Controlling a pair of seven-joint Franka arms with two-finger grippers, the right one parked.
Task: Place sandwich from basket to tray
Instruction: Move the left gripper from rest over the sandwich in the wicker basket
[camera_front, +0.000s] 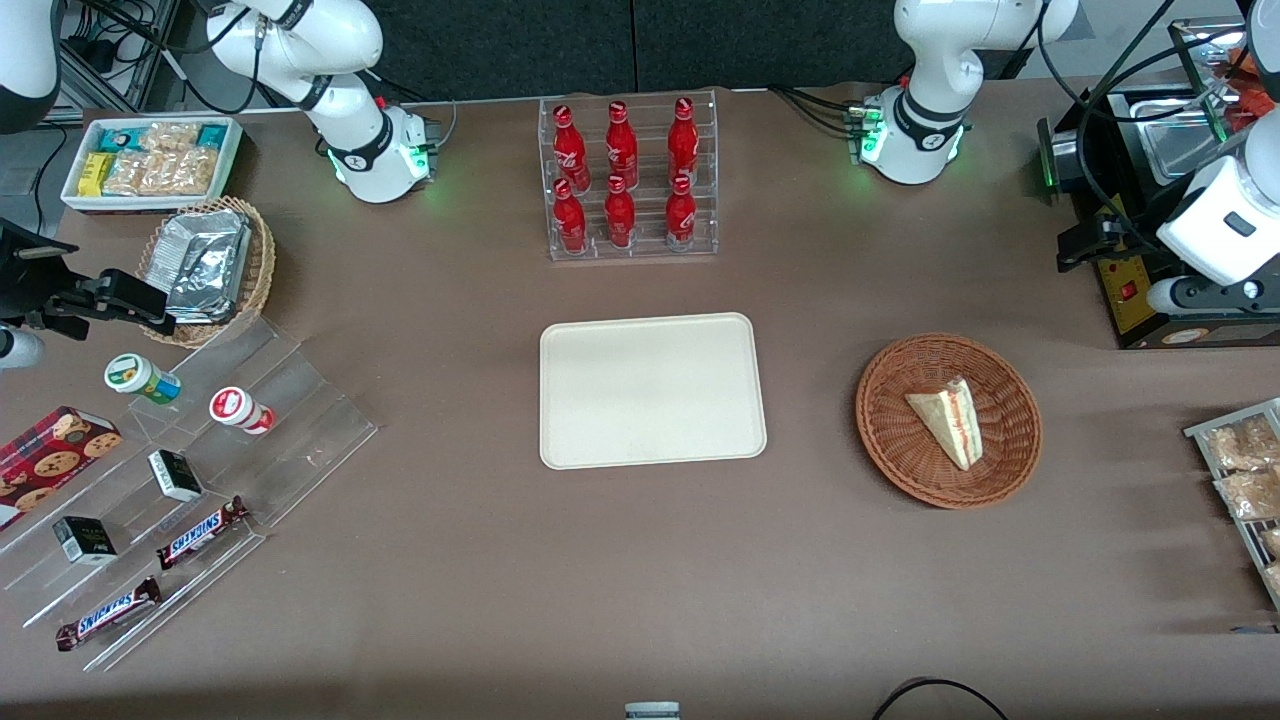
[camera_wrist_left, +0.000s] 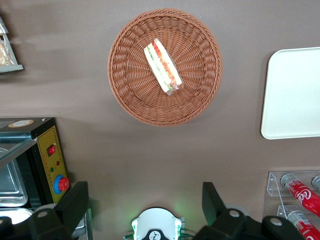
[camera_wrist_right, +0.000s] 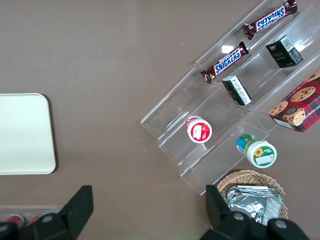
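Note:
The sandwich (camera_front: 948, 419), a pale wedge with a red and green filling stripe, lies in the round reddish-brown wicker basket (camera_front: 900, 470). The left wrist view shows the same sandwich (camera_wrist_left: 163, 67) in the basket (camera_wrist_left: 130, 95) from high above. The cream-white tray (camera_front: 652, 390) lies flat beside the basket, toward the parked arm's end, and its corner also shows at the wrist, tray (camera_wrist_left: 292, 95). My left gripper (camera_front: 1095, 245) hangs high over the table, farther from the front camera than the basket. The gripper (camera_wrist_left: 145, 200) is open, with nothing between its fingers (camera_wrist_left: 75, 202).
A clear rack of red bottles (camera_front: 628, 180) stands farther from the front camera than the tray. A black appliance (camera_front: 1150, 200) with metal pans sits near my gripper. A wire rack of snack bags (camera_front: 1240, 470) lies at the working arm's end. Snack shelves and a foil-packet basket (camera_front: 205, 270) sit at the parked arm's end.

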